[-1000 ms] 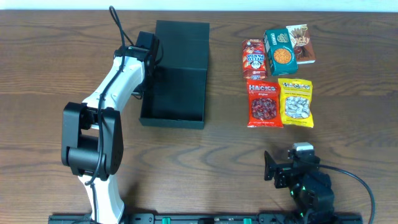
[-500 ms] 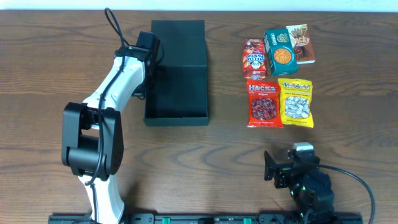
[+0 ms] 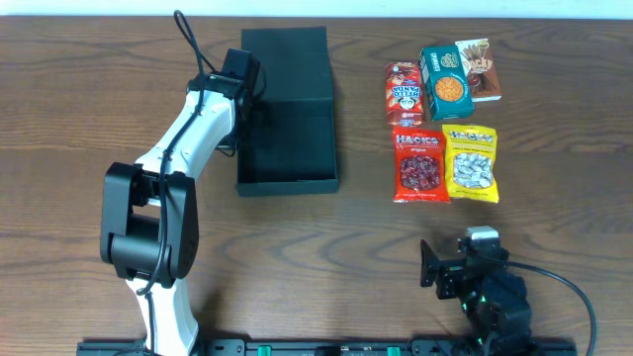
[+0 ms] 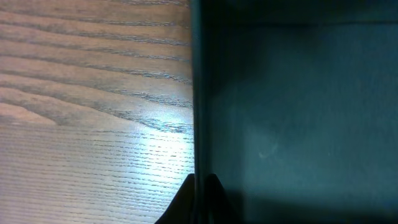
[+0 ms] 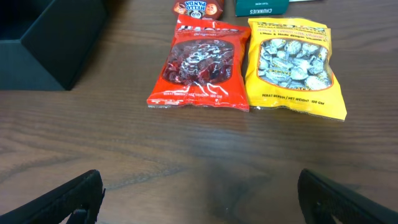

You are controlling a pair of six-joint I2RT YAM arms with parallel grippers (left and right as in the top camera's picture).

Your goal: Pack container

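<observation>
The container (image 3: 289, 138) is a dark teal-black open box with its flap lid lying flat behind it, on the wooden table left of centre. My left gripper (image 3: 240, 104) is shut on the container's left wall; the left wrist view shows the thin wall (image 4: 198, 112) pinched between my two fingertips (image 4: 200, 199). The box is empty inside. My right gripper (image 3: 455, 272) is open and empty at the front right, low over bare table (image 5: 205, 199). Its corner shows in the right wrist view (image 5: 43, 43).
Snack packs lie at the right: a red Hacks bag (image 3: 418, 164), a yellow bag (image 3: 471, 164), a red Hello Panda pack (image 3: 403, 93), a small teal box with an orange circle (image 3: 444, 83) and a brown Pocky box (image 3: 480, 69).
My left gripper has dragged the container to the right and slightly away, and turned it a little. The right arm has not moved.
</observation>
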